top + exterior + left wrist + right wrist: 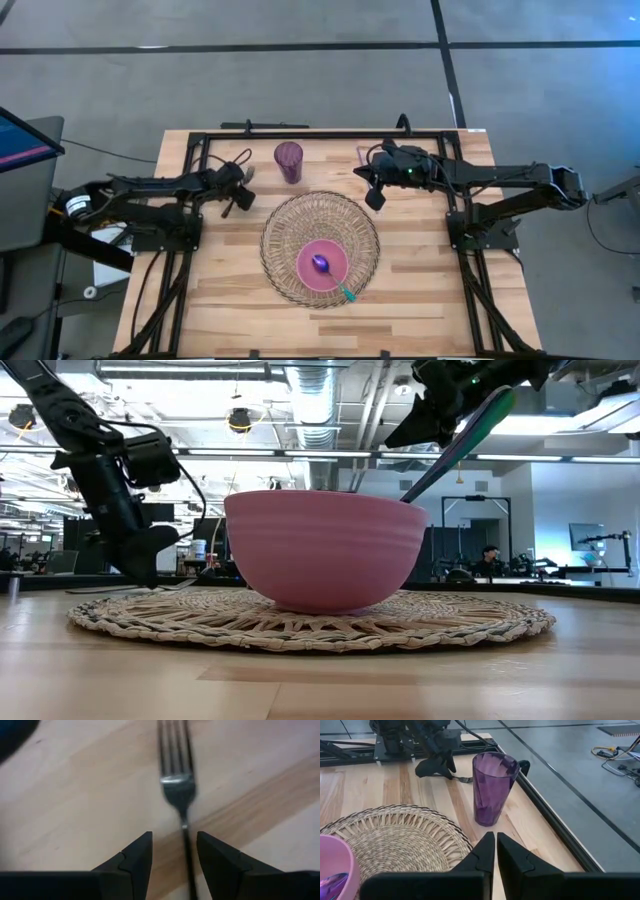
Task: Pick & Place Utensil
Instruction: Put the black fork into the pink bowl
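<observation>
A metal fork [176, 780] lies flat on the wooden table, left of a purple cup [289, 160]; it also shows in the right wrist view [465, 779]. My left gripper [174, 855] is open and low over the table. Its two fingers stand on either side of the fork's handle [188, 850], and I see no contact. In the high view it [240, 192] is left of the middle. My right gripper [496, 851] is shut and empty, above the table right of the cup [492, 785]; in the high view it [376, 197] is just right of the middle.
A round woven mat [290, 215] lies at the table's middle. On it stands a pink bowl [320, 545] holding a purple spoon [320, 263] whose teal handle [462, 440] leans out over the rim. A black frame [300, 133] runs along the table's far edge.
</observation>
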{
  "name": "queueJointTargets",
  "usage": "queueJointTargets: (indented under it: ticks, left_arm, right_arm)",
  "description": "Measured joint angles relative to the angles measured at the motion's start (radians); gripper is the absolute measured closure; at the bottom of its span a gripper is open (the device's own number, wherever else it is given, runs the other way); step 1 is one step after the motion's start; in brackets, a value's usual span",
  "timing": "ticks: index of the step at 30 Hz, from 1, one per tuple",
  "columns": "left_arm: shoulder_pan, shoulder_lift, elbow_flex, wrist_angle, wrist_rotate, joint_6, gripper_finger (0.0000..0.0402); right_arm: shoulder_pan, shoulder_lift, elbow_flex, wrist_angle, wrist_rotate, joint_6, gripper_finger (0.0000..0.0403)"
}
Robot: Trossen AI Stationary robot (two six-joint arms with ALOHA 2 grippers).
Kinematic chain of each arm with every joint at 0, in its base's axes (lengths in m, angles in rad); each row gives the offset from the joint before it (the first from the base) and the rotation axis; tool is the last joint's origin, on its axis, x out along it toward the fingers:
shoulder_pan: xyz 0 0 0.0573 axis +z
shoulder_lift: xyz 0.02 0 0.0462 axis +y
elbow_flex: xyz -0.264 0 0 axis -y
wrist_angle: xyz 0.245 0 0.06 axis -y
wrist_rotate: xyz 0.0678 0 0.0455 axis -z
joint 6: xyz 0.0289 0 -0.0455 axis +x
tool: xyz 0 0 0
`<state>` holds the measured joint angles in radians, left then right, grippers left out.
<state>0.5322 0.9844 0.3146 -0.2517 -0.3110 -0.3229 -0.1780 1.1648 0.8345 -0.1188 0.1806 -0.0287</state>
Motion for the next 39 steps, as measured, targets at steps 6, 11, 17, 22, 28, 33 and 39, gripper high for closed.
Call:
queueJointTargets:
  ticks: [6,11,17,22,28,33,39]
  left_arm:
    - [0.034,-0.003,-0.021,0.017,0.029,-0.020,0.0268]
    - [0.037,-0.003,-0.027,0.022,0.055,-0.018,0.0313]
    - [0.037,-0.003,-0.027,0.027,0.060,-0.014,0.0389]
    - [0.028,-0.039,-0.030,0.014,0.089,-0.018,0.0386]
    - [-0.044,-0.130,0.013,0.011,0.164,-0.025,0.0389]
    - [-0.158,-0.221,0.056,-0.029,0.169,-0.056,0.0391]
    - [-0.369,-0.289,0.121,-0.029,0.168,-0.079,0.0390]
  right_arm:
    - [0.000,0.000,0.000,0.000,0.000,0.000,0.0390]
    - [0.000,0.000,0.000,0.000,0.000,-0.006,0.0387]
    - [0.000,0.000,0.000,0.000,0.000,-0.008,0.0387]
    - [-0.001,0.000,0.000,0.000,0.000,-0.008,0.0385]
    - [-0.001,0.000,0.000,0.000,0.000,-0.008,0.0389]
    - [-0.001,0.000,0.000,0.000,0.000,-0.007,0.0389]
    - [0.001,0.000,0.000,0.000,0.000,-0.007,0.0387]
